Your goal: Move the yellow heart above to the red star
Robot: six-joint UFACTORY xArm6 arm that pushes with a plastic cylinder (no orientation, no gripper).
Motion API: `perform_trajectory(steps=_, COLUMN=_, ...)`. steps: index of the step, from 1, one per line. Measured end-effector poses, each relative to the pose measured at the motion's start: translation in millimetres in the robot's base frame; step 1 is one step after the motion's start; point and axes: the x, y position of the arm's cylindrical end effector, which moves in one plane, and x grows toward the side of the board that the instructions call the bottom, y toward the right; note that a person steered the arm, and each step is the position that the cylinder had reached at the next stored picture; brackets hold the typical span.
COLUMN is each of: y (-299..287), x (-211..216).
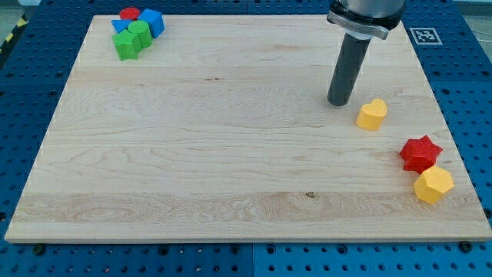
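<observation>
The yellow heart point(372, 114) lies on the wooden board at the view's right. The red star point(420, 153) lies below and to the right of it, close to the board's right edge. My tip point(340, 102) rests on the board just left of and slightly above the yellow heart, with a small gap between them. The rod rises from there to the arm at the view's top.
A yellow hexagon block point(433, 185) touches the red star from below. A cluster sits at the view's top left: a red block point(130, 14), blue blocks point(152, 21) and green blocks point(132, 40). The wooden board point(231, 154) lies on a blue pegboard table.
</observation>
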Motion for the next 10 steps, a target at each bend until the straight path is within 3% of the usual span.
perform_trajectory(steps=2, y=14.1, x=24.5)
perform_trajectory(steps=6, y=63.1, x=24.5)
perform_trajectory(steps=10, y=72.5, x=16.6)
